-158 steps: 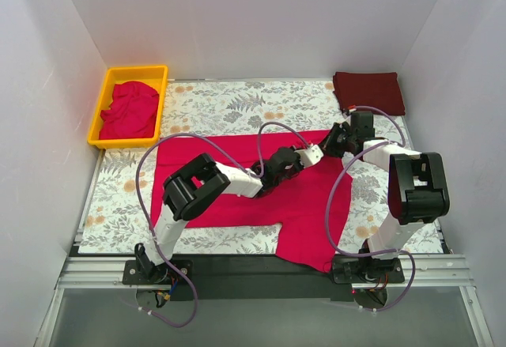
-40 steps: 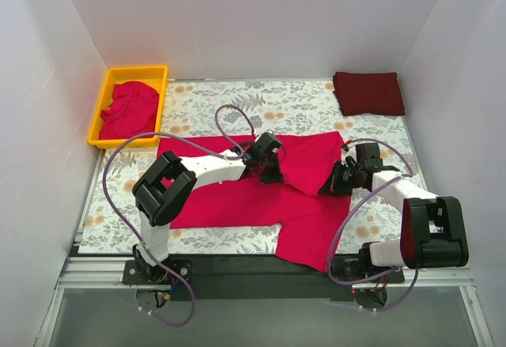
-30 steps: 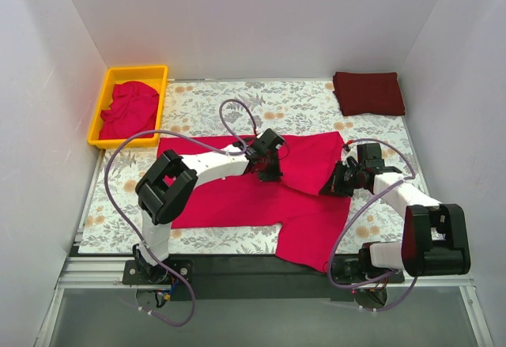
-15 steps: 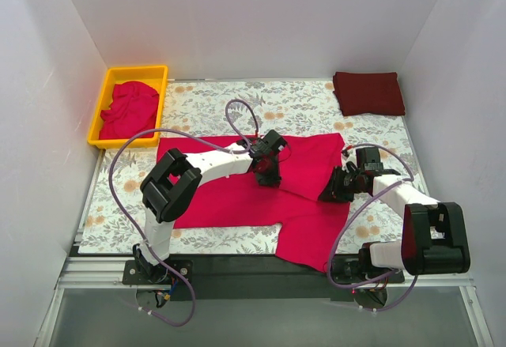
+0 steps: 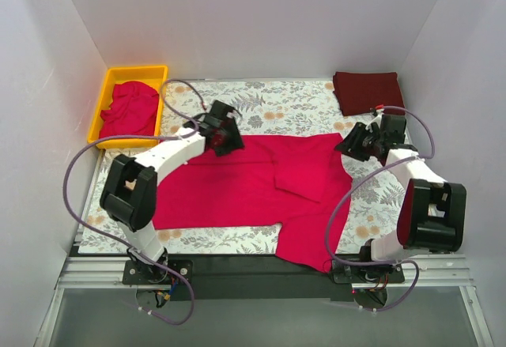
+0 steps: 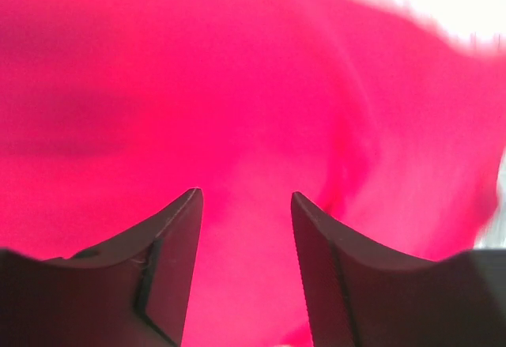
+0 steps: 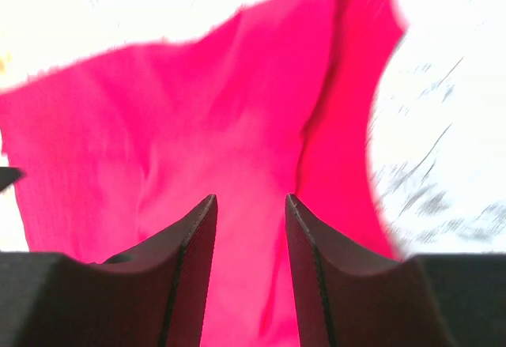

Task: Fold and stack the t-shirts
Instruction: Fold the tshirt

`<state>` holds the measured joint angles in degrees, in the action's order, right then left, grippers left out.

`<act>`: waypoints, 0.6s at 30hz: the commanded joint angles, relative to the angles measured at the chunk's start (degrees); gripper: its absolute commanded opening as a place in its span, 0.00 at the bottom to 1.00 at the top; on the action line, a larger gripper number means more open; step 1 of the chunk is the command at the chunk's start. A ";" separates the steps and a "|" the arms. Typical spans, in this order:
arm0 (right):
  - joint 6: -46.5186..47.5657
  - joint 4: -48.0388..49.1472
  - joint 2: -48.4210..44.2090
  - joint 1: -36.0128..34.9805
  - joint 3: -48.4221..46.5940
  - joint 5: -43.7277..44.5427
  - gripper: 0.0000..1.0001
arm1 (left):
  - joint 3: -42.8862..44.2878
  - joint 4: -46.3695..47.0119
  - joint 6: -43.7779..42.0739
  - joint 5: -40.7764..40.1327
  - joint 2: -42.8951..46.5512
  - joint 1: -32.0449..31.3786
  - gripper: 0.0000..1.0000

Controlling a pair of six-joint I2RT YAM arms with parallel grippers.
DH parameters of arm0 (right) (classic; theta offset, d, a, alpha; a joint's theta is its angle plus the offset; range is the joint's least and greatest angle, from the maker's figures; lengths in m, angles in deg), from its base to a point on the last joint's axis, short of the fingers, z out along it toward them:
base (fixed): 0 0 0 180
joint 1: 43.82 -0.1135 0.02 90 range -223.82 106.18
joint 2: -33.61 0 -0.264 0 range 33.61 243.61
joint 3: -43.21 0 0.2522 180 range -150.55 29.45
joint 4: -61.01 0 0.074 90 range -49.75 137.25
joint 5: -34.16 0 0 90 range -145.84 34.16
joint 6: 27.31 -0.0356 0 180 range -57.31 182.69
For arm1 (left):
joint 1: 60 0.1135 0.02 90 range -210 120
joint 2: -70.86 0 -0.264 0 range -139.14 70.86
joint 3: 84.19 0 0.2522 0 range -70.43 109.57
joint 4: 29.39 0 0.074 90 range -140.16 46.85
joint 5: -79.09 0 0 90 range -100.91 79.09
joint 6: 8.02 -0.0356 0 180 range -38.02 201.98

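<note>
A crimson-pink t-shirt (image 5: 237, 185) lies spread on the floral table, with a small flap (image 5: 304, 177) folded onto its middle and a corner hanging over the near edge. My left gripper (image 5: 224, 139) is open and empty at the shirt's far edge; its view (image 6: 246, 197) shows only pink cloth (image 6: 237, 86) between the jaws. My right gripper (image 5: 353, 143) is open and empty beside the shirt's right edge; its view (image 7: 251, 198) looks along the pink cloth (image 7: 198, 133). A folded dark maroon shirt (image 5: 368, 92) lies at the back right. More pink shirts (image 5: 129, 109) lie crumpled in the tray.
The yellow plastic tray (image 5: 102, 103) stands at the back left. White walls enclose the table on three sides. The metal rail with both arm bases runs along the near edge (image 5: 253, 272). Purple cables loop over each arm.
Both grippers have let go of the folded flap, which now lies flat on the shirt. The left gripper moved back and left to the far edge; the right gripper moved back and right.
</note>
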<state>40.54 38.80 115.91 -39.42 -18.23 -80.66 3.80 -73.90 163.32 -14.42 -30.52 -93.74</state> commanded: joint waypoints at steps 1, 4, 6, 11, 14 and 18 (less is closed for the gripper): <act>-2.72 9.48 5.74 1.83 -3.03 -1.81 0.45 | -3.04 2.52 -3.99 -5.36 4.44 7.71 0.46; -2.98 12.65 10.23 2.63 -5.31 -2.95 0.43 | -3.66 3.93 -6.63 -5.72 4.27 13.60 0.43; -2.72 13.98 12.17 3.06 -6.63 -2.95 0.43 | -3.40 4.81 -8.55 -5.81 3.21 17.10 0.41; -2.90 17.14 18.85 3.68 -9.44 -4.36 0.42 | -2.70 5.34 -10.94 -6.68 0.14 21.77 0.40; -3.07 18.38 22.01 3.77 -11.29 -5.32 0.42 | -2.87 5.87 -11.82 -7.74 -1.97 23.01 0.40; -3.25 19.78 25.88 3.95 -13.58 -6.47 0.39 | -3.66 6.22 -11.82 -8.70 -4.43 24.86 0.40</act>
<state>37.43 54.45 140.28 -35.85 -29.03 -84.86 0.50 -68.37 152.96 -20.78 -34.48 -69.83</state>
